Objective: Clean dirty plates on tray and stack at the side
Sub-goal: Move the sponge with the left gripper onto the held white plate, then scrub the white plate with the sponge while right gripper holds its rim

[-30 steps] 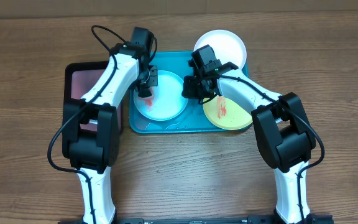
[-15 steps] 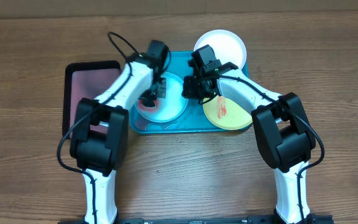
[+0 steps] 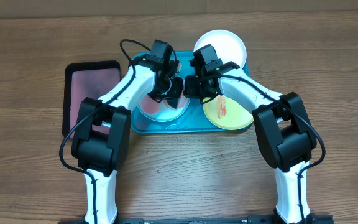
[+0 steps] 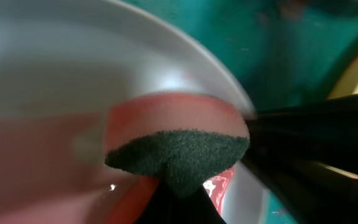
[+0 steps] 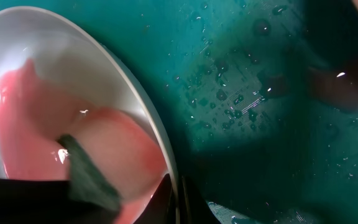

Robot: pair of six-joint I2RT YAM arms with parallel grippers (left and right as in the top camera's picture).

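Note:
The pale blue plate [image 3: 156, 112] lies on the left half of the teal tray [image 3: 192, 123] and is smeared pink-red. My left gripper [image 3: 170, 91] is shut on a green-and-pink sponge [image 4: 179, 152] pressed on the plate's right part [image 4: 73, 68]. My right gripper [image 3: 191, 88] is shut on that plate's right rim [image 5: 166, 155], one finger inside and one outside. The yellow-green plate [image 3: 229, 113], with a red smear, lies on the tray's right half. The white plate [image 3: 225, 45] lies on the tray's back right corner.
A smaller black tray with a pinkish inside [image 3: 92, 84] lies left of the teal tray. The tray floor [image 5: 266, 93] is wet with droplets. The two grippers are close together over the tray's middle. Wooden table all round.
My left gripper has swept the sponge rightward across the pale blue plate, from its left edge to its right side beside the right gripper. The right arm has not moved.

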